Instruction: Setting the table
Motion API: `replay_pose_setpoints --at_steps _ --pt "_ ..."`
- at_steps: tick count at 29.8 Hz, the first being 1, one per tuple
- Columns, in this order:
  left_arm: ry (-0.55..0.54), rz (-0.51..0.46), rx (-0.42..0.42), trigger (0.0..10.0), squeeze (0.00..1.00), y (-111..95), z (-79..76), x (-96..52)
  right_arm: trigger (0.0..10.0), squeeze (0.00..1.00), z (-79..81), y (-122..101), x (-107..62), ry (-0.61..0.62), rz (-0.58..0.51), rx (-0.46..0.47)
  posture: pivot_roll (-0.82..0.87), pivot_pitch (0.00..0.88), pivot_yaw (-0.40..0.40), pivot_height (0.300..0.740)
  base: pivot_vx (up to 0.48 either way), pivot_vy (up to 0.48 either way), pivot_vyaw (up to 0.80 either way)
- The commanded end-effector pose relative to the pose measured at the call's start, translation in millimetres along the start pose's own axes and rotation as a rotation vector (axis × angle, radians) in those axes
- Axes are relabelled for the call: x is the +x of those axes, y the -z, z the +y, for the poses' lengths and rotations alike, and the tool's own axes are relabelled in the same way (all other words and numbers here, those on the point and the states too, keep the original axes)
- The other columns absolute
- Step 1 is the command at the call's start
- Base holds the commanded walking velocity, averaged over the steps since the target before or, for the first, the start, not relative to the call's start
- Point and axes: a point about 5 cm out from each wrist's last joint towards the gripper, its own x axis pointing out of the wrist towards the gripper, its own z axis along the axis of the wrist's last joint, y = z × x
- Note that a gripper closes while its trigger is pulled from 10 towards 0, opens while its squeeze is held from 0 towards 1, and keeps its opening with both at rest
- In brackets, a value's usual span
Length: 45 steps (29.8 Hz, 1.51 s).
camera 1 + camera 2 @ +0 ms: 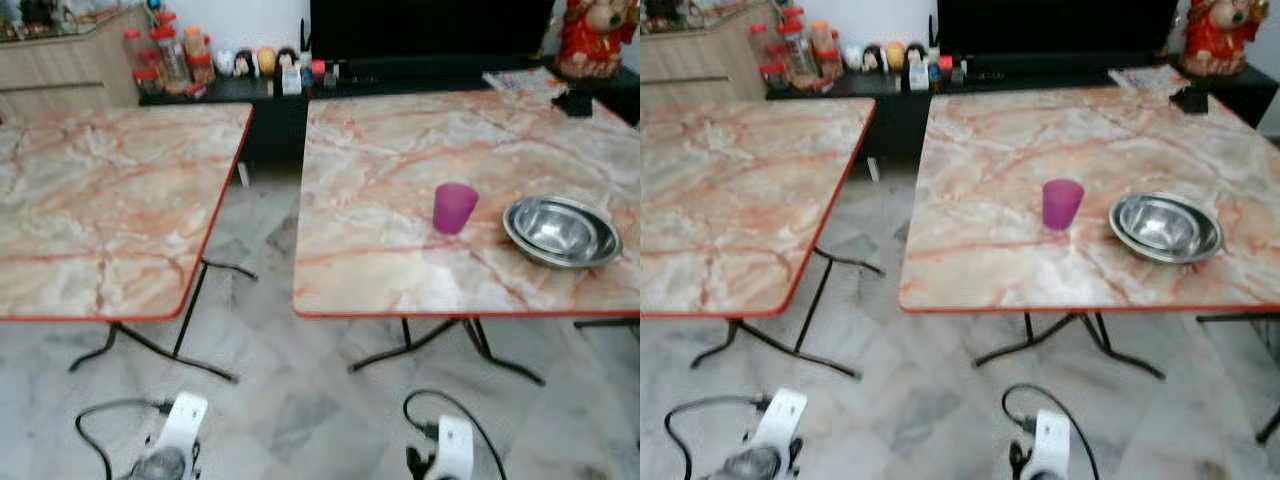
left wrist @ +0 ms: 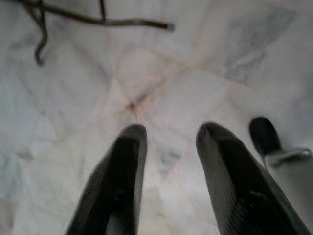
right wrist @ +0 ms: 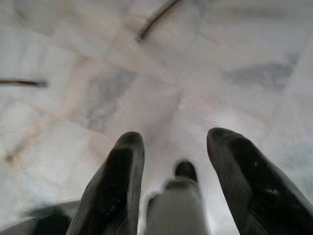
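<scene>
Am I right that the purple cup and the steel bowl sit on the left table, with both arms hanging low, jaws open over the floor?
Not quite. The purple cup and the steel bowl sit on the right table, not the left table, as the left eye view shows. The rest holds: the left gripper and right gripper hang low, jaws open over the floor.

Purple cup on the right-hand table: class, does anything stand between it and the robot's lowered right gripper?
Nothing on the tabletop blocks the purple cup; the steel bowl sits apart, to its right. But the right gripper hangs open over the floor, below the table's near edge, which it must clear.
</scene>
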Motion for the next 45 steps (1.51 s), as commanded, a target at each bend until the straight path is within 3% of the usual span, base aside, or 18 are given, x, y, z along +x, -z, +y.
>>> replay_pose_setpoints --at_steps 1,28,45 --pt "-0.017 0.029 -0.001 10.0 0.00 9.9 6.8 -1.6 10.0 0.00 5.4 -3.2 1.0 -0.013 -0.012 0.009 -0.03 0.064 0.040 0.740 0.000 0.476 0.00" --pt "-0.042 0.042 -0.008 10.0 0.00 15.7 14.5 -3.0 10.0 0.00 -0.2 -5.9 0.8 -0.007 -0.025 0.014 -0.01 0.051 0.041 0.740 0.000 0.476 0.00" --pt "-0.060 0.052 -0.019 10.0 0.00 21.9 19.3 -4.5 10.0 0.00 6.1 -7.2 1.4 -0.030 -0.031 0.000 0.00 0.036 0.035 0.740 0.000 0.476 0.00"
